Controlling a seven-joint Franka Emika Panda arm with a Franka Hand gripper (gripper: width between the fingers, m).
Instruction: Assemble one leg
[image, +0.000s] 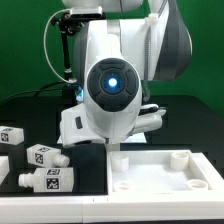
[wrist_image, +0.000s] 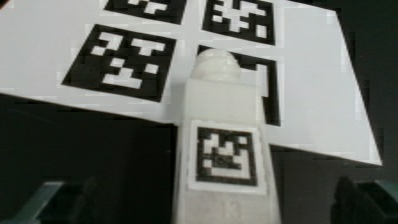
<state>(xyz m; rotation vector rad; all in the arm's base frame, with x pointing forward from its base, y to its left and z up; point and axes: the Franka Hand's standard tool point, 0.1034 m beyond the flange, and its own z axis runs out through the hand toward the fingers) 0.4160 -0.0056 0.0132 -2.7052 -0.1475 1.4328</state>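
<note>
I was still reaching for the leg: one leg (wrist_image: 221, 140) lay lengthwise between my fingers (wrist_image: 45, 203) in the wrist view, its own tag facing the camera and its round peg (wrist_image: 214, 66) pointing away from me toward a flat white tagged surface (wrist_image: 45, 60); whether that surface belonged to the furniture I could not tell. In the exterior view the same leg (image: 118, 153) showed as a thin white post at centre frame, just under my arm, with its lower end at the far left corner of the tray-like piece (image: 160, 172) that filled the lower right. The peg was not yet in a hole there. As for my pincer (wrist_image: 208, 205), the two dark fingers showed out to either side of the leg with a gap on both sides, so I had no hold of the leg and merely stood spread around it. The loose legs (image: 42, 155) lay in the lower left of the exterior view, well apart from the tray-like piece. By my judgement the next move called for closing my fingers on the leg where it lay on the table and then lifting it
</note>
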